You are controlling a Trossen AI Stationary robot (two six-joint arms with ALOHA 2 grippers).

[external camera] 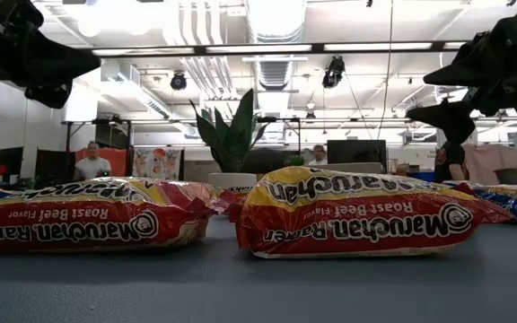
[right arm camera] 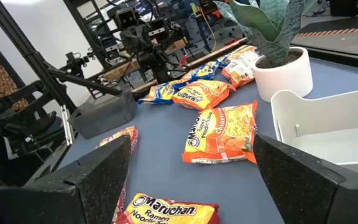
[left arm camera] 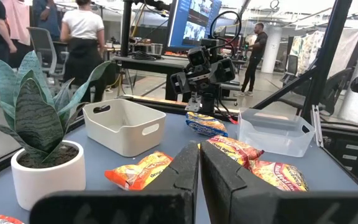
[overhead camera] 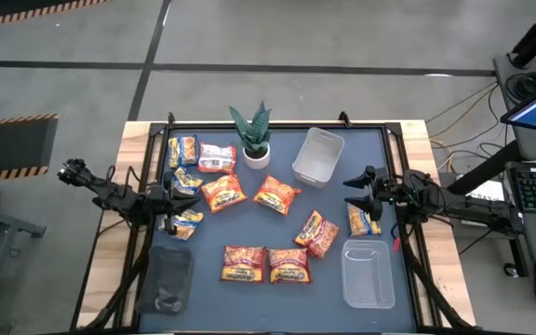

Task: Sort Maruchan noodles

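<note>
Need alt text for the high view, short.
Overhead: ramen packets scattered on a dark table around a potted plant and three bins. Left gripper shut, right gripper open, both empty at opposite sides.

Two dark jointed arms with black, angular fingers.

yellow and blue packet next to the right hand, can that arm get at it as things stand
Probably yes. The right hand is open and empty, and the yellow and blue packet lies flat on the mat right beside it, uncovered, with the clear bin off to one side and nothing in between.
</note>
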